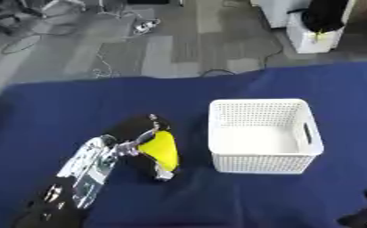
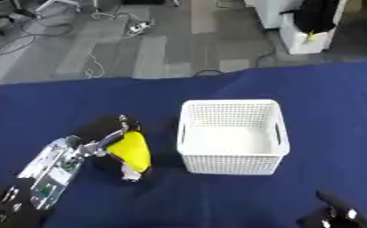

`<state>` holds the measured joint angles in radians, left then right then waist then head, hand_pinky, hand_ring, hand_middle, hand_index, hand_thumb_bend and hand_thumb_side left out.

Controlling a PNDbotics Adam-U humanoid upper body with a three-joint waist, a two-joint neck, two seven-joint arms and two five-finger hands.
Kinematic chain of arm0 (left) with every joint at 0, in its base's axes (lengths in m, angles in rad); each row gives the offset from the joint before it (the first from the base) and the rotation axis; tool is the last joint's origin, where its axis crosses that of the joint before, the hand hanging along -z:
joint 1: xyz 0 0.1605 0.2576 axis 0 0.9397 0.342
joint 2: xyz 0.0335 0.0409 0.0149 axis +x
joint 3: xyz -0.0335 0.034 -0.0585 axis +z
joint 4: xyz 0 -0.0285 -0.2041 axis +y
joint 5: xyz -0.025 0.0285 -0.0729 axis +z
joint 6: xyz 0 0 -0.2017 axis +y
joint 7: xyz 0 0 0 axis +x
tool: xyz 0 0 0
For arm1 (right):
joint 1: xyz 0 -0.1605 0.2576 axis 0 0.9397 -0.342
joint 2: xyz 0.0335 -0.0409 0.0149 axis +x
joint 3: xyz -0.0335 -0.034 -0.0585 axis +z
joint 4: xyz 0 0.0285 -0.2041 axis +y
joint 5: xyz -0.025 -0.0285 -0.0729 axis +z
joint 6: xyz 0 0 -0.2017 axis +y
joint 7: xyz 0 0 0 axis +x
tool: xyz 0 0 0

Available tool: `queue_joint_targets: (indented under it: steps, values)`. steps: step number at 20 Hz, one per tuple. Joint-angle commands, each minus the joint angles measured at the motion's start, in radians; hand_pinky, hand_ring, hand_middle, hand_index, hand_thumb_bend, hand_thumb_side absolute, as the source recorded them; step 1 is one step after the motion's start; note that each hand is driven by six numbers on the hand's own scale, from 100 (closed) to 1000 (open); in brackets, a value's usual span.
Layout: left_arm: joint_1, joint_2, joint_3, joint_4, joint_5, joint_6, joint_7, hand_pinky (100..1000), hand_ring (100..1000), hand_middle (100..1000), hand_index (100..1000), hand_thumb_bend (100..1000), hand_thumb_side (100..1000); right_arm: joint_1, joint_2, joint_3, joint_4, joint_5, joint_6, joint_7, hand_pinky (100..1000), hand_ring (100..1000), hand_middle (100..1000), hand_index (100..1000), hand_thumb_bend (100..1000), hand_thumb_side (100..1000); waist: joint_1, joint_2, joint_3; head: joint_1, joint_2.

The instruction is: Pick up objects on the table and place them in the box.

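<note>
A yellow object (image 1: 161, 148) is held in the left hand (image 1: 144, 142), whose fingers are curled round it, over the blue table (image 1: 62, 107) just left of the white box (image 1: 261, 136). The object is not yet in the box, whose perforated walls enclose a bare white floor. The left arm is seen coming in from the lower left corner. The right hand (image 2: 335, 216) is shown only in part at the lower right edge; whether its fingers are spread or curled cannot be told.
</note>
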<state>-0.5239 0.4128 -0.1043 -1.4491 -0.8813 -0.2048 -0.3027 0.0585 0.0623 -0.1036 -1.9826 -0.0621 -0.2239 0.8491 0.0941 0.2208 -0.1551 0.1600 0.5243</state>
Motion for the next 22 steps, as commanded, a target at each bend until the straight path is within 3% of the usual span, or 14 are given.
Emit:
queue_joint_targets:
  steps: [1, 6, 11, 16, 21, 22]
  values:
    - [-0.011, 0.012, 0.001, -0.008, 0.0, 0.008, -0.001, 100, 209, 355, 706, 668, 462, -0.007, -0.006, -0.003, -0.017, -0.006, 0.001, 0.002, 728, 504, 607, 947, 811, 726, -0.002, -0.014, 0.0, 0.008, -0.012]
    - [-0.009, 0.012, 0.002, -0.009, 0.002, 0.015, 0.004, 100, 159, 304, 638, 625, 425, -0.006, -0.005, -0.003, -0.017, -0.005, 0.001, 0.003, 728, 504, 607, 947, 811, 725, -0.003, -0.014, 0.001, 0.008, -0.012]
    - [-0.009, 0.012, 0.003, -0.011, 0.013, 0.018, 0.028, 100, 103, 239, 511, 592, 418, -0.005, -0.003, -0.002, -0.017, -0.004, -0.001, 0.005, 728, 504, 608, 947, 812, 724, -0.006, -0.013, 0.002, 0.008, -0.011]
    - [-0.008, 0.011, 0.003, -0.009, 0.029, 0.018, 0.061, 100, 100, 161, 389, 557, 431, -0.004, -0.001, -0.002, -0.017, -0.002, -0.004, 0.008, 729, 504, 608, 948, 812, 722, -0.008, -0.012, 0.003, 0.009, -0.01]
    - [-0.008, 0.01, 0.002, -0.005, 0.04, 0.019, 0.077, 100, 100, 100, 341, 521, 430, -0.003, 0.0, -0.001, -0.017, -0.001, -0.004, 0.009, 729, 504, 608, 948, 812, 722, -0.009, -0.011, 0.003, 0.009, -0.01]
    - [-0.007, 0.009, 0.002, -0.006, 0.042, 0.019, 0.081, 100, 100, 100, 315, 479, 461, -0.003, 0.0, -0.001, -0.017, -0.001, -0.004, 0.01, 729, 504, 608, 948, 812, 721, -0.009, -0.01, 0.003, 0.009, -0.01]
